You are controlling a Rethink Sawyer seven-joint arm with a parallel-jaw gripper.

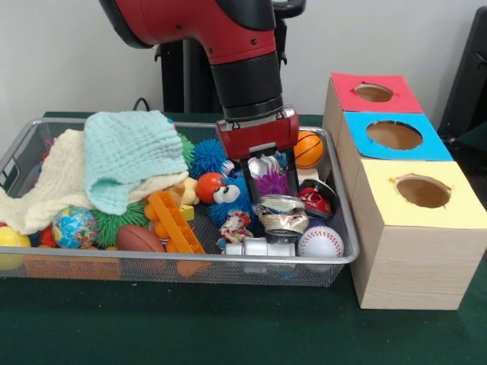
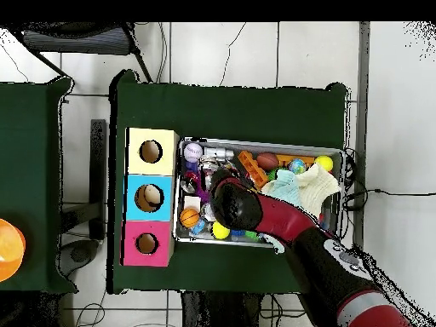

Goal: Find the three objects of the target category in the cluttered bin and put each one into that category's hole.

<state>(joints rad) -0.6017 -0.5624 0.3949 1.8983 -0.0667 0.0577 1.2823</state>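
Observation:
The bin point(image 1: 346, 257) is a silver wire mesh tray full of toys and also shows in the overhead view point(image 2: 255, 141). My gripper point(image 1: 272, 196) hangs from the red arm into the bin's right part. It is open, with its black fingers point(image 1: 250, 182) on either side of a purple spiky ball point(image 1: 272, 182). Three wooden boxes with holes stand right of the bin, with a red top point(image 1: 373, 93), a blue top point(image 1: 396, 135) and a yellow top point(image 1: 422, 190). In the overhead view the arm point(image 2: 255, 213) hides the gripper.
In the bin lie a mint towel point(image 1: 129, 156), a cream cloth point(image 1: 42, 194), a globe ball point(image 1: 74, 226), a brown football point(image 1: 139, 239), orange blocks point(image 1: 173, 222), a blue spiky ball point(image 1: 208, 156), a small basketball point(image 1: 309, 148), a baseball point(image 1: 320, 242) and tins point(image 1: 281, 214).

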